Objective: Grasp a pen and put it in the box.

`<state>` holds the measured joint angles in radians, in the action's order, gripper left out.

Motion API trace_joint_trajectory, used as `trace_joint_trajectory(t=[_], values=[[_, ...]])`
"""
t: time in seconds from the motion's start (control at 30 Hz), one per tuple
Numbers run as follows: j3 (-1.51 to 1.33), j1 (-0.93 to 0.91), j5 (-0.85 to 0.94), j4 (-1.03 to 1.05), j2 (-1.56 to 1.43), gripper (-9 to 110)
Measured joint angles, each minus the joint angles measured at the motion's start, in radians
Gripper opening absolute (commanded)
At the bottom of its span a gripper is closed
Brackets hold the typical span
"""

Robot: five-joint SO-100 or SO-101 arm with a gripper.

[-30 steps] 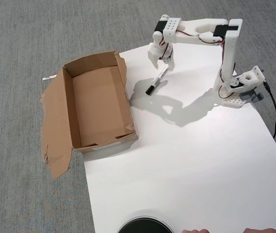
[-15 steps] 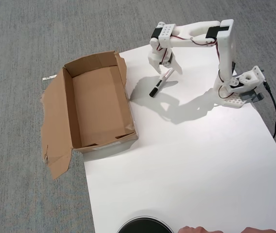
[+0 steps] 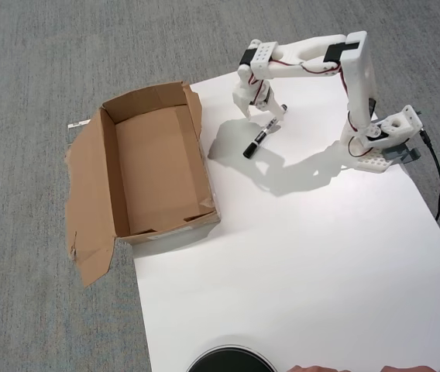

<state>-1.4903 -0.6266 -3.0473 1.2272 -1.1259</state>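
Overhead view, and the white arm (image 3: 344, 77) reaches left from its base (image 3: 379, 143) at the right edge of the white table (image 3: 297, 256), elbow folded high, wrist dropping toward the far end of the sheet. The gripper (image 3: 260, 113) sits right over the upper end of the pen (image 3: 264, 132), fingers pointing down around the barrel's far end; they are spread, not pressed onto it. The pen lies on the white surface, slanting, black cap toward the near left, its other end tucked under the claw. Left of it, well apart, the box (image 3: 111, 147) rests open-topped, on the table's far left corner, its left wall along the table's left edge, ragged flaps splayed out to the left. Its tall right wall stands between pen and brown interior. The inside looks bare. A black cable (image 3: 437, 174) trails from the base along the right. At the near edge a dark round object (image 3: 232, 363) peeks in, only partly visible.
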Motion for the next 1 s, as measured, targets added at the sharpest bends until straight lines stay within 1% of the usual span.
trace_joint_trajectory(t=[0.87, 0.93, 1.0], values=[[-0.025, 0.005, 0.000, 0.026, -0.005, 35], [-0.025, 0.005, 0.000, 0.026, -0.005, 33], [-0.025, 0.005, 0.000, 0.026, -0.005, 28]])
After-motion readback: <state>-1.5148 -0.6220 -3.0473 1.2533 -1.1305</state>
